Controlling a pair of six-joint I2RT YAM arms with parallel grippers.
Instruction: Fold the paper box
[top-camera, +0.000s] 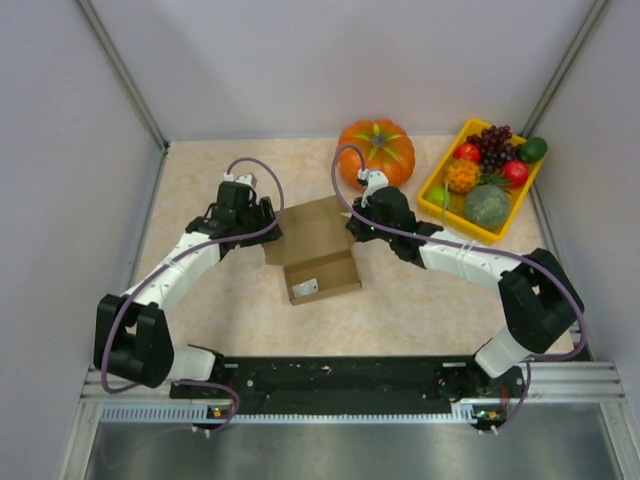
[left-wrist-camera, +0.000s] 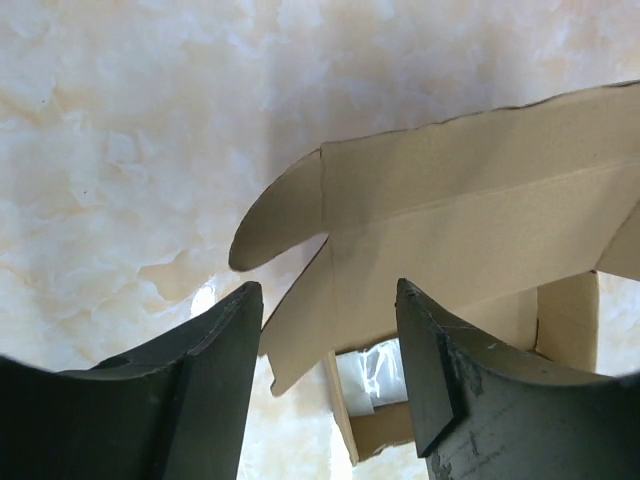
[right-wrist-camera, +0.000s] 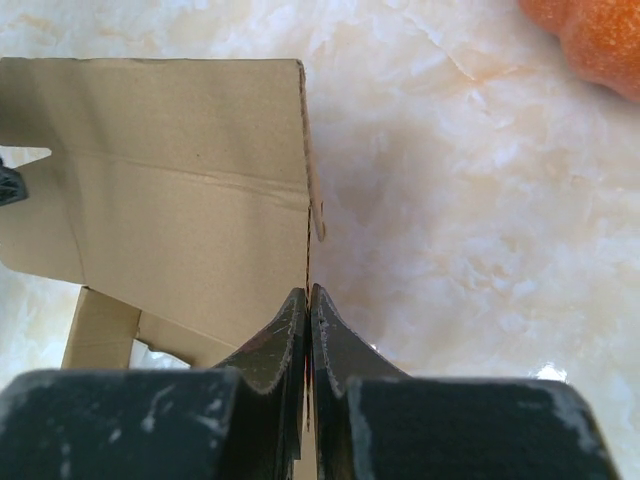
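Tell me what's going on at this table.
Two robot arms are folding a brown paper box in the middle of the table. The right tool is pinched shut on the side edge of the open lid panel. The left tool is open at the opposite side, its fingers either side of the lid's flap without gripping it. The box is half formed, its lid not yet closed.

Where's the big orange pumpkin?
In the top view the pumpkin sits at the far edge of the table, a bit right of the middle, just left of the yellow fruit tray and behind the paper box.
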